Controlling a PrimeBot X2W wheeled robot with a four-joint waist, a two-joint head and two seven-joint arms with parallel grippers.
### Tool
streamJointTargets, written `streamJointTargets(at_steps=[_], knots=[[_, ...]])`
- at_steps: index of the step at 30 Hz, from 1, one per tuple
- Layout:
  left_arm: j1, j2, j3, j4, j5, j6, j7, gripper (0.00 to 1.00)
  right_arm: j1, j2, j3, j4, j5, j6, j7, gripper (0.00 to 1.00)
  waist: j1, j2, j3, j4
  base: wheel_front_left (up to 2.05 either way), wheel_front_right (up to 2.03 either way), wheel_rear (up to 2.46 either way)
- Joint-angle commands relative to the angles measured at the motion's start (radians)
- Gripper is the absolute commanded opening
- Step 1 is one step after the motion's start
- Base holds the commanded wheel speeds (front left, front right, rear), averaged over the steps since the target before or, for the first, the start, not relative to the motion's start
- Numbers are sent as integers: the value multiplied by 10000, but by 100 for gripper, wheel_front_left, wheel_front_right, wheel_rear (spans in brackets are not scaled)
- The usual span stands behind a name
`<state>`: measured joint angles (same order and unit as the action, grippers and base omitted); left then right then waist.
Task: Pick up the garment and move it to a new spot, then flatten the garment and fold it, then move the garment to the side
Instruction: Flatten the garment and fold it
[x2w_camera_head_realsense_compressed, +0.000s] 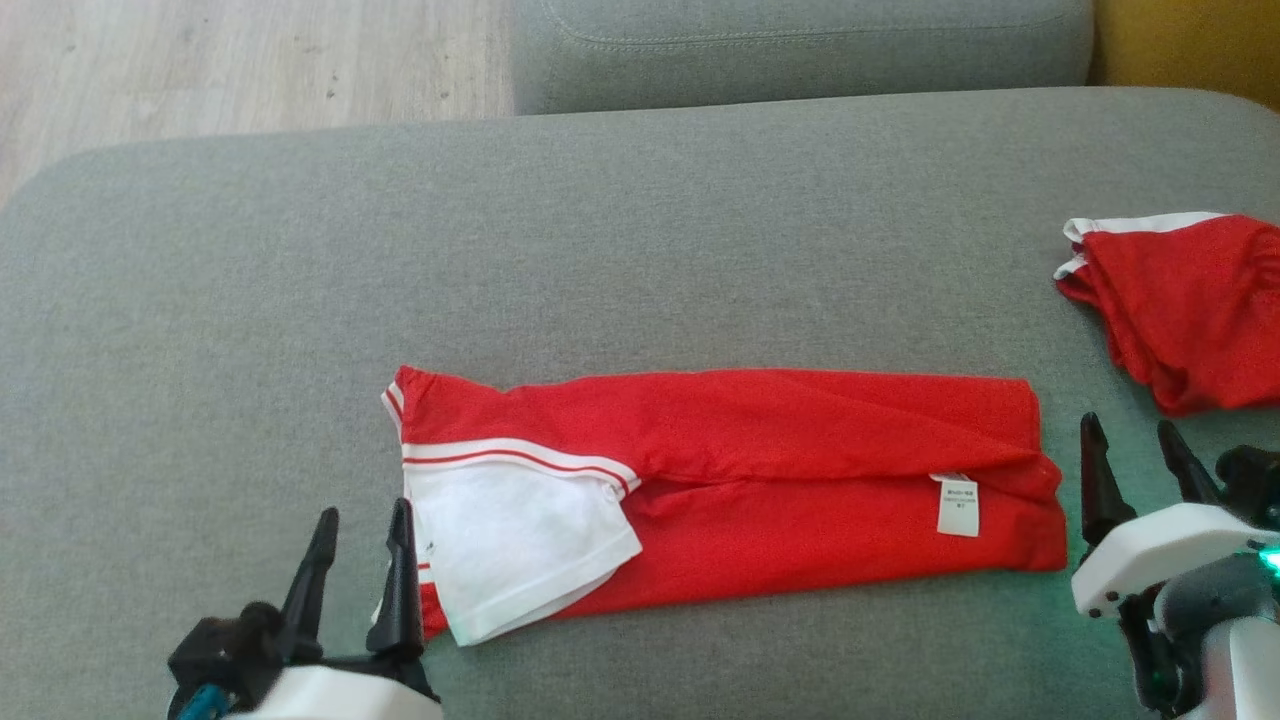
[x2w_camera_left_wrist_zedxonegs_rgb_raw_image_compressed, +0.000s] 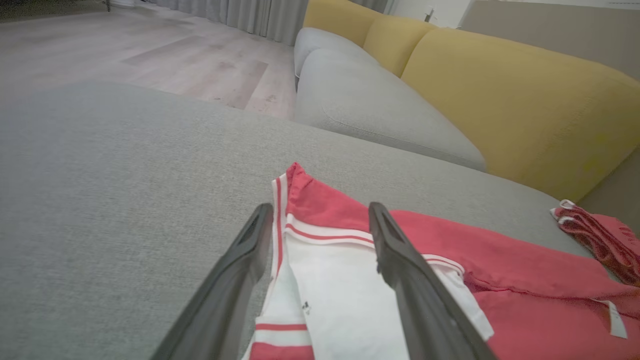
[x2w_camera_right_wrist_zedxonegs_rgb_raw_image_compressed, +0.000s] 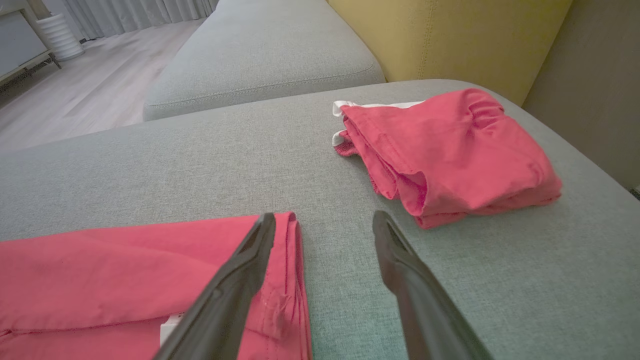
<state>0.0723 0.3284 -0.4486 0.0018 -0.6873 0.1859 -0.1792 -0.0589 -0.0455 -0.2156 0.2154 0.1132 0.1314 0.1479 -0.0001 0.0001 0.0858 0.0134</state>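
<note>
Grey cushion (x2w_camera_head_realsense_compressed: 600, 230) bears the folded garment (x2w_camera_head_realsense_compressed: 800, 450); wooden floor (x2w_camera_head_realsense_compressed: 250, 70) beyond.

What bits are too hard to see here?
- Tag writing: too small, head view.
- Other red clothes: cut by the right edge, head view.
- Shirt sleeve: partly behind the left tool, left wrist view.

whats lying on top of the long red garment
A white flap lies over the left end of the long red garment, and a white label near its right end. The fabric beneath the flap is covered.
</note>
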Motion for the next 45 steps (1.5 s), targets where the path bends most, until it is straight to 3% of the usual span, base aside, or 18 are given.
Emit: streamJointTargets(at_steps=[1, 9, 20, 22, 23, 25, 32, 39, 45], knots=[[-330, 54, 474, -207, 215, 230, -188, 100, -157, -54, 208, -409, 58, -7, -72, 100, 1, -1, 31, 48, 0, 0, 0], [-571, -29, 558, -255, 472, 674, -256, 100, -496, -49, 382, 269, 175, -7, 105, 100, 1, -1, 471, 390, 0, 0, 0], [-781, -50, 495, -328, 627, 795, -295, 100, -762, -48, 359, 1802, -117, -7, 197, 100, 1, -1, 879, 754, 0, 0, 0], [-827, -58, 488, -360, 672, 821, -321, 100, -779, -48, 368, 2062, -40, -7, 122, 45, 1, -1, 868, 752, 0, 0, 0], [-843, -68, 480, -374, 683, 830, -329, 100, -783, -48, 407, 2178, -12, -7, 84, 25, 1, -1, 855, 735, 0, 0, 0], [-861, -72, 456, -402, 705, 845, -333, 100, -819, -48, 502, 2382, 49, -7, 2, 0, 1, -1, 824, 658, 0, 0, 0], [-891, -47, 449, -459, 664, 838, -307, 100, -1258, -48, -4, 2304, 302, -7, -385, 0, 1, -1, 691, 172, 0, 0, 0], [-1016, -103, 333, -504, 695, 835, -279, 100, -1272, -47, -1299, 486, -442, -7, 245, 0, 1, -1, 710, -292, 0, 0, 0], [-1090, -188, 177, -400, 718, 783, -285, 100, -1086, -47, -1650, -685, -550, -7, 1058, 0, 1, -1, 663, -579, 0, 0, 0]])
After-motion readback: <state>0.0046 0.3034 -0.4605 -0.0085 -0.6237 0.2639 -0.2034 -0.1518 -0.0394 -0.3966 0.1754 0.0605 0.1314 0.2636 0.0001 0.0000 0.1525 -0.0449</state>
